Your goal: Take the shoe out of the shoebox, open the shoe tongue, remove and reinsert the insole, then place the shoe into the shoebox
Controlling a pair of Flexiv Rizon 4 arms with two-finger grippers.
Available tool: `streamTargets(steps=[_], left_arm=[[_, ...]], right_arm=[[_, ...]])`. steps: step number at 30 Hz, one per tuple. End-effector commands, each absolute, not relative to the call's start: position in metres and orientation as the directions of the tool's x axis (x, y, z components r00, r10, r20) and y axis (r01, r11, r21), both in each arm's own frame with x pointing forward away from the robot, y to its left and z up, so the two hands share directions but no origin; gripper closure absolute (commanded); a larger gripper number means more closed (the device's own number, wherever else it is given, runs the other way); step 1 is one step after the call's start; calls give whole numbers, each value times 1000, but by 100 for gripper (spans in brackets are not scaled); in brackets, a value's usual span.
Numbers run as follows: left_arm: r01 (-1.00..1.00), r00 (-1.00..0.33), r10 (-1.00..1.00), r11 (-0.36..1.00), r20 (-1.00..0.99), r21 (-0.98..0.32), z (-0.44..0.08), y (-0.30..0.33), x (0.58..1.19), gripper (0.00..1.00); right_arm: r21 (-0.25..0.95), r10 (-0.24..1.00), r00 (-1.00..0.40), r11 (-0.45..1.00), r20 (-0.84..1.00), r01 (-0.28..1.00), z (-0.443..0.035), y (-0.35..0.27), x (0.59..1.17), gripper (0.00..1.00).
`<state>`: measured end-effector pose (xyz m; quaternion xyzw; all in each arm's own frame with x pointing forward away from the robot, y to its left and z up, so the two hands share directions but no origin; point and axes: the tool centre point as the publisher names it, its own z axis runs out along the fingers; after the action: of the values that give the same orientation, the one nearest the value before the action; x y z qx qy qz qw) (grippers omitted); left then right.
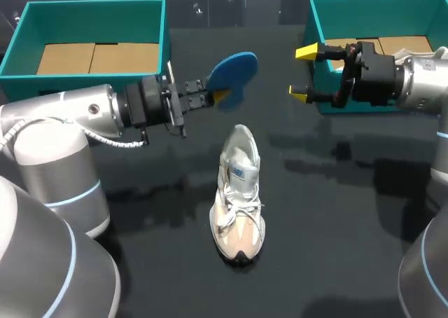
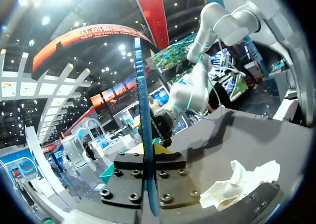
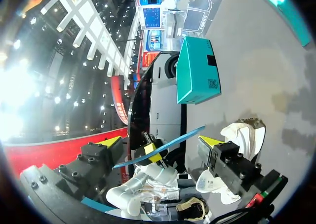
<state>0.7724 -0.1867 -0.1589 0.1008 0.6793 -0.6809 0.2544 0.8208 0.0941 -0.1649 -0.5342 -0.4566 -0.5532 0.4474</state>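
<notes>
The left claw (image 1: 220, 95) is clamped on a blue insole (image 1: 234, 69), held clear above the dark bench (image 1: 350, 227); in the left wrist view the insole (image 2: 143, 110) stands edge-on between the two fingers. The right claw (image 1: 302, 71) hangs wide open and holds nothing, in front of the right teal shoebox (image 1: 315, 24). A white-and-beige sneaker (image 1: 239, 195) sits upright mid-bench, between the arms, outside both boxes. The left teal shoebox (image 1: 164, 31) stands behind the left arm. The blue tongue label is too small to read.
</notes>
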Motion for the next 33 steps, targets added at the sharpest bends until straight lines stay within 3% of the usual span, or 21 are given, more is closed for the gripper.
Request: streamTargets(steps=[1,17,22,33], left_arm=[[371,-897,-207,130,-391,-920,-141,-181,761,100],[-171,-963,-236,170,129,-970,-111,-174,757,100],[-422,-893,-233,136,385,-896,-106,-171,754,100],[-751,-645,-271,54,715,-658,-108,-166,764,100]], right_arm=[[28,-6,-29,-183,1000,983,-166,95,821,0],[28,-6,-29,-183,1000,983,-166,95,821,0],[28,-6,-29,-183,1000,983,-166,95,821,0],[28,-6,-29,-183,1000,983,-166,95,821,0]])
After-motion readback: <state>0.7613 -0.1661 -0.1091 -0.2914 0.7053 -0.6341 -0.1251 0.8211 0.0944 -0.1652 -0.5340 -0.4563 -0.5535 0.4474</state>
